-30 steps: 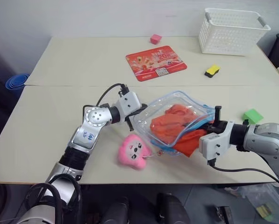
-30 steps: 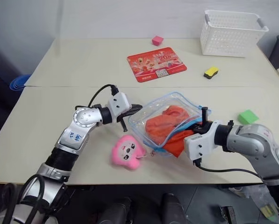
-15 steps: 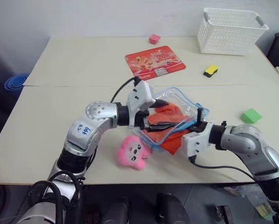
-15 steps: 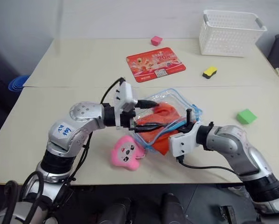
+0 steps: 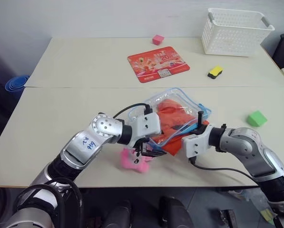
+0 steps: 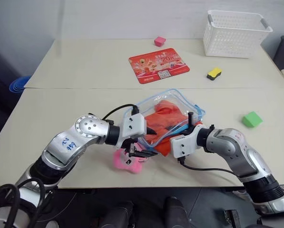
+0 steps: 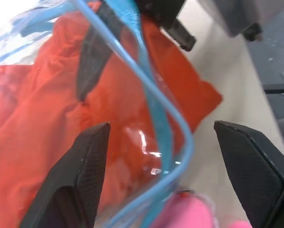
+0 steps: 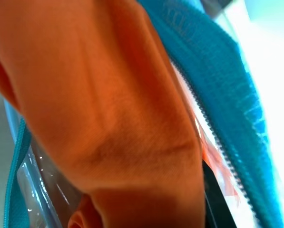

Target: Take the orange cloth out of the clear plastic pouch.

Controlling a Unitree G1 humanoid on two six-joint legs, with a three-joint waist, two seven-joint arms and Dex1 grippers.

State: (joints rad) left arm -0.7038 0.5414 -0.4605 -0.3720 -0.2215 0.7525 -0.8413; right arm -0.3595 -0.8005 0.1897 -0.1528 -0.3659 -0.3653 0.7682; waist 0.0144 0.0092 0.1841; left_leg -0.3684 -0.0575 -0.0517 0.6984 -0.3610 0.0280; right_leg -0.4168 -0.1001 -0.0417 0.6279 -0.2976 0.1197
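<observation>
1. a flat red printed mat (image 5: 158, 63) lies on the far half of the pale table (image 5: 61, 114).
2. a small pink cube (image 5: 158, 39) sits beyond the mat, near the table's far edge.
3. a white lattice basket (image 5: 237, 31) stands at the far right corner.
4. a yellow and black block (image 5: 215, 71) rests in front of the basket.
5. a green block (image 5: 257, 118) lies near the right edge.
6. stacked blue bowls (image 5: 15, 85) sit off the table's left side.

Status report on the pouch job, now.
Left gripper open at the clear plastic pouch. Right gripper shut at its mouth. Orange cloth partly out. Pink plush charm beside.
</observation>
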